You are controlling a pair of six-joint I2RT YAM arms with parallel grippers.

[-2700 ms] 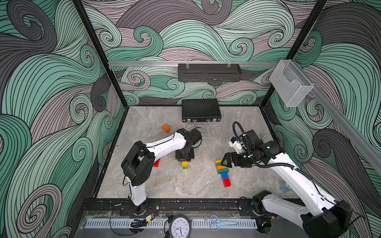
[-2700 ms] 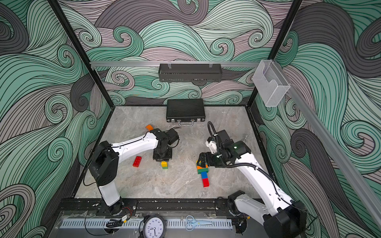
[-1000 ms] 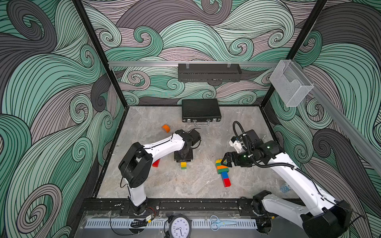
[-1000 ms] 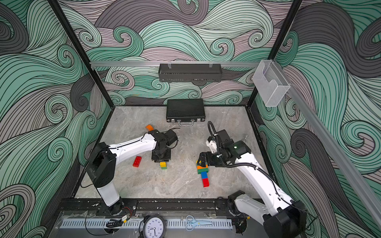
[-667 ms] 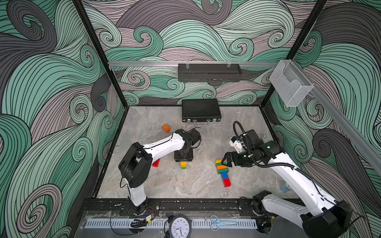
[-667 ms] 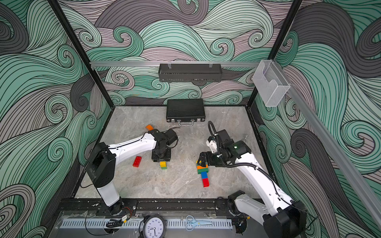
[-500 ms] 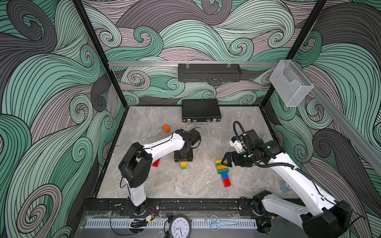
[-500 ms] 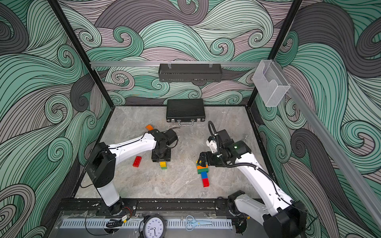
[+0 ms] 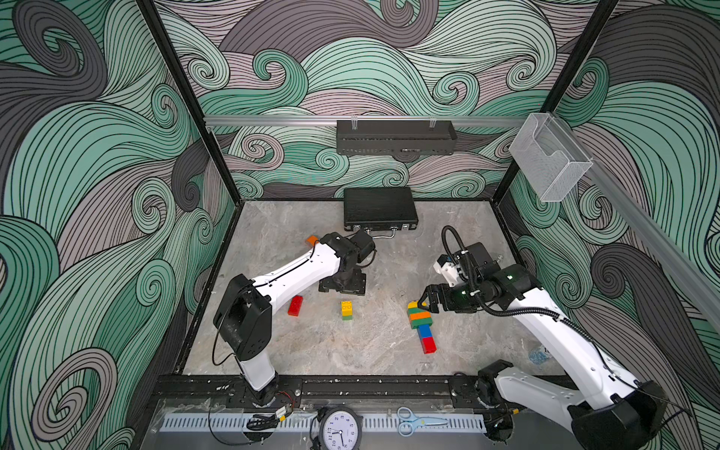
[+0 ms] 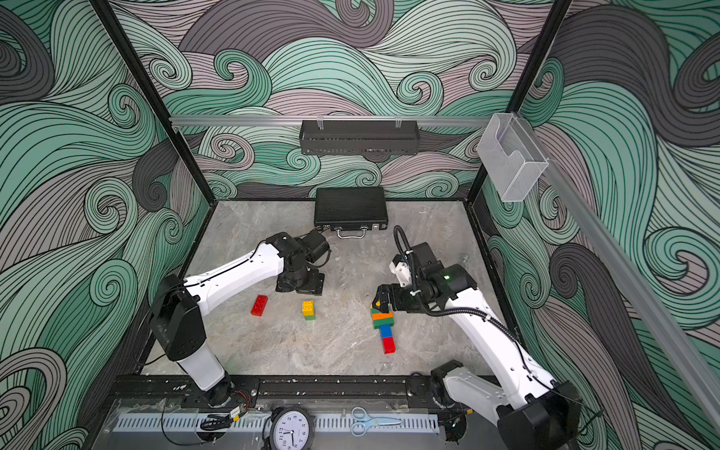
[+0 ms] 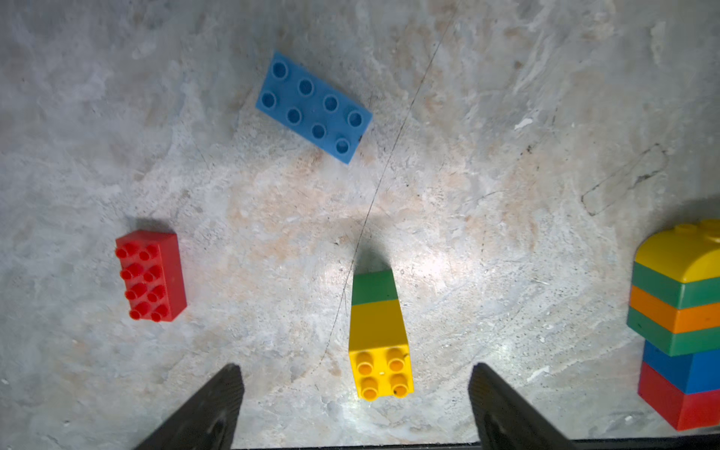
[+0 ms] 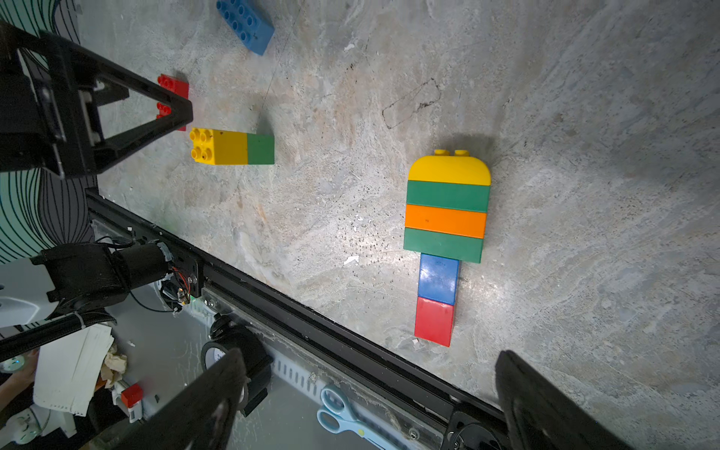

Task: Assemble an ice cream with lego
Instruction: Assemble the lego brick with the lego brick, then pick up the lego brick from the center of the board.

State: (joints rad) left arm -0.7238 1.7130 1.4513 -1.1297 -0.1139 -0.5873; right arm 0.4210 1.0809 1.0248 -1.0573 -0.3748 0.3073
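Note:
The lego ice cream (image 9: 420, 323) (image 10: 383, 327) lies flat on the table: red and blue stick, green, orange and green bands, yellow rounded top (image 12: 448, 169). My right gripper (image 9: 428, 300) (image 12: 370, 358) hovers open beside that yellow top, holding nothing. A small stack, a yellow brick on a green one (image 9: 346, 310) (image 11: 380, 339), stands upright and free. Just behind it my left gripper (image 9: 342, 286) (image 11: 356, 372) is open, its fingers apart on either side. A loose red brick (image 9: 295, 305) (image 11: 152, 274) and a blue brick (image 11: 313, 107) lie nearby.
A black briefcase (image 9: 380, 208) lies at the back wall. An orange piece (image 9: 311, 239) peeks out behind the left arm. The black front rail (image 12: 311, 311) borders the table, with scissors (image 9: 419, 420) and a clock (image 9: 341, 428) beyond it.
My left gripper has opened and let go of the yellow-and-green stack, then drawn back a little from it. The right arm and the ice cream have not moved.

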